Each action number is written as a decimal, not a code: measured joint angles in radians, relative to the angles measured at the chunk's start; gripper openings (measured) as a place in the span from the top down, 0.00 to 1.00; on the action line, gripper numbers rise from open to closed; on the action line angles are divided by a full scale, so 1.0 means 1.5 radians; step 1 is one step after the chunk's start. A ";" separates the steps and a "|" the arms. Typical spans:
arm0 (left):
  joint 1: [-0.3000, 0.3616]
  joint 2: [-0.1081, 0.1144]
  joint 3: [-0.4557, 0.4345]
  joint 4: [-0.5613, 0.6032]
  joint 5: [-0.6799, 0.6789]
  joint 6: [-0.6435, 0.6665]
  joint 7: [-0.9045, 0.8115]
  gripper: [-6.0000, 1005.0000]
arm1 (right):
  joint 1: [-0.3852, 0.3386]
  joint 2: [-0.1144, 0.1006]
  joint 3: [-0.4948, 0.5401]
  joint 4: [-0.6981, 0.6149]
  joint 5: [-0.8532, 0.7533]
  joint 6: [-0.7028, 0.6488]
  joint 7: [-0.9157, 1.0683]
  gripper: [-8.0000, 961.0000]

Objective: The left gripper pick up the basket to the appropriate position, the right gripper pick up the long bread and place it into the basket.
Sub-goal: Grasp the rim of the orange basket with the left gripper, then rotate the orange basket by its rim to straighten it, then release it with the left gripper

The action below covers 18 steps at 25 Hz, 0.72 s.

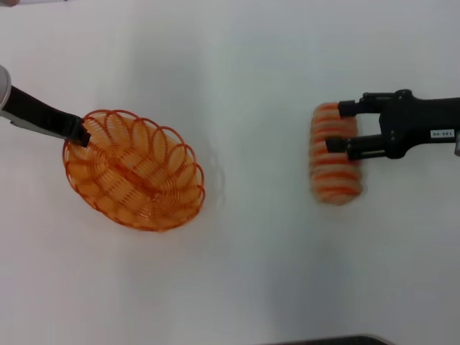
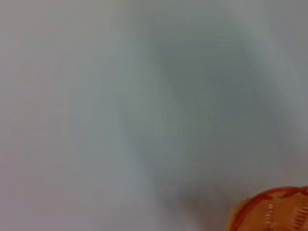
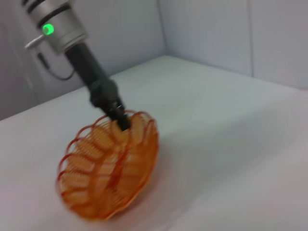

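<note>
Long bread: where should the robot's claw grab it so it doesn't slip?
Probably across the middle of the long bread, pinching its two long sides. It lies flat on the white table, so coming from above suits it. The right gripper is already over it, fingers spread over the loaf. The left gripper holds the basket by its rim.

We log: right gripper (image 1: 343, 127) black, angular two-finger claw, small white label near wrist. Left gripper (image 3: 121, 120) black, slim neck, silver ribbed wrist, green light, thin dark cable beside.
</note>
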 joint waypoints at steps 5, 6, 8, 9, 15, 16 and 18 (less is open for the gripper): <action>0.000 -0.003 -0.042 0.006 -0.032 0.018 -0.037 0.90 | 0.010 0.003 0.040 0.000 0.000 0.006 0.008 0.13; 0.000 -0.003 -0.046 0.006 -0.034 0.018 -0.046 0.91 | 0.013 0.004 0.048 0.000 0.001 0.006 0.012 0.13; 0.003 -0.004 -0.055 0.006 -0.035 0.017 -0.063 0.91 | 0.017 0.004 0.062 -0.001 0.003 0.006 0.018 0.13; 0.003 -0.005 -0.061 0.005 -0.035 0.016 -0.067 0.91 | 0.019 0.005 0.066 -0.001 0.005 0.006 0.020 0.13; 0.023 -0.013 -0.083 0.010 -0.062 0.014 -0.116 0.91 | 0.022 0.006 0.071 -0.001 0.020 0.016 0.021 0.13; 0.029 -0.014 -0.083 0.013 -0.069 0.012 -0.124 0.91 | 0.022 0.007 0.072 -0.001 0.024 0.021 0.022 0.13; 0.045 -0.017 -0.079 0.018 -0.089 -0.001 -0.141 0.91 | 0.021 0.010 0.072 -0.001 0.032 0.030 0.024 0.13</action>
